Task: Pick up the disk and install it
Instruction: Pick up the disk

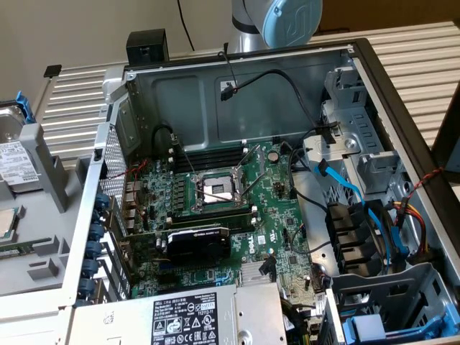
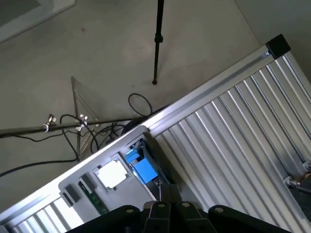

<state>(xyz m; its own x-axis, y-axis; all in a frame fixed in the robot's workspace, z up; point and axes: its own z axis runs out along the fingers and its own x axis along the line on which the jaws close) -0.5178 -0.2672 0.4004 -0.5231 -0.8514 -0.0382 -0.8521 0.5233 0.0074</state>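
Exterior view: one disk (image 1: 13,154) sits in one grey holder (image 1: 43,169) beside one open computer case (image 1: 402,93); fingers (image 2: 159,216) together, empty.

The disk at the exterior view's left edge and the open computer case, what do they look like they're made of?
The disk: grey metal body, perhaps aluminium, with a dull sheen. Its white printed label may be paper or film. The small tab at its top corner is bright blue, likely moulded plastic. The computer case: sheet metal by the look, matte grey, with stamped ribs and folded edges.
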